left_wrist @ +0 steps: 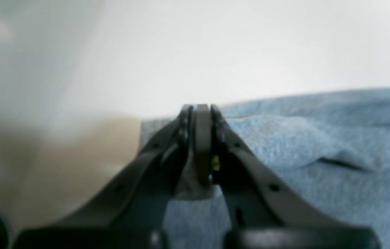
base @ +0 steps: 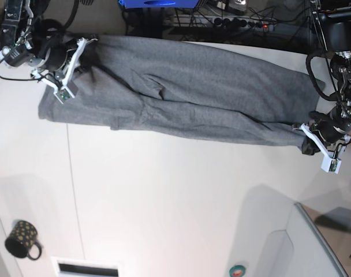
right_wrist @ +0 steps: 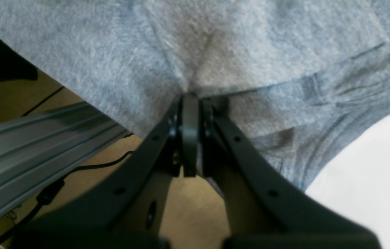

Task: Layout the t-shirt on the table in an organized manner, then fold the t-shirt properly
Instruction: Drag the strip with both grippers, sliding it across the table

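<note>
Left wrist: left gripper [left_wrist: 201,110] clamped on t-shirt [left_wrist: 319,155] edge. Right wrist: right gripper [right_wrist: 190,100] pinching grey fabric. Base: shirt stretched between both arms across far side of table [base: 164,196]; mug [base: 22,239] near corner.

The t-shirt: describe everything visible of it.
The t-shirt is heather-grey soft fabric, stretched in a long wrinkled band across the far part of the white table. The right gripper is shut on one end near the table edge, and the left gripper is shut on the opposite end. Creases run along its length; its neckline is not discernible.
</note>
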`<state>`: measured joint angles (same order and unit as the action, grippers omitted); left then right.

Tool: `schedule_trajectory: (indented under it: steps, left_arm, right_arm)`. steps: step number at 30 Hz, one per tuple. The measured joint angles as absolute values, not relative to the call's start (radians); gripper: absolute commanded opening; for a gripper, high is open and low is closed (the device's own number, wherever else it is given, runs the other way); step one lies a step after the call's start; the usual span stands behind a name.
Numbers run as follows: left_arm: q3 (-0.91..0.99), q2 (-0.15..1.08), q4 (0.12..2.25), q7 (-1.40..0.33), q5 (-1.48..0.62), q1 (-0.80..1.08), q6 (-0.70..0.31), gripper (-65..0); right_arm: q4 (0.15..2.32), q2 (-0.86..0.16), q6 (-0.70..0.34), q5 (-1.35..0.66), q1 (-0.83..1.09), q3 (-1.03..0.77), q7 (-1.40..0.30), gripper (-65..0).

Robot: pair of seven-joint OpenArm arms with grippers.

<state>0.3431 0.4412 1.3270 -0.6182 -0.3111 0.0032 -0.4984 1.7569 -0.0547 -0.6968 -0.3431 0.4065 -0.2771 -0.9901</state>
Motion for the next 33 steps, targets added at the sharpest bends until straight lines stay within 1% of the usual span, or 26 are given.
schedule_trajectory:
  steps: [7, 15, 27, 33]
  left_arm:
    - [0.342, 0.444, 1.293, -0.624, -0.295, 0.014, -0.498, -65.0]
    - [0.331, 0.502, 1.277, -0.617, -0.299, 0.039, -0.501, -65.0]
    - [0.329, 0.488, 1.274, -0.618, -0.295, 0.053, -0.501, -65.0]
    - [0.329, 0.488, 1.235, -0.618, -0.295, 0.055, -0.501, -65.0]
  right_arm:
    - [1.732, -0.054, -0.696, -0.343, 0.406, -0.277, -0.988, -64.4]
    - [1.733, -0.052, -0.696, -0.348, 0.414, -0.305, -0.988, -64.4]
    - [1.733, -0.043, -0.697, -0.345, 0.419, -0.324, -0.989, -64.4]
    - [1.733, -0.033, -0.696, -0.347, 0.436, -0.321, -0.989, -64.4]
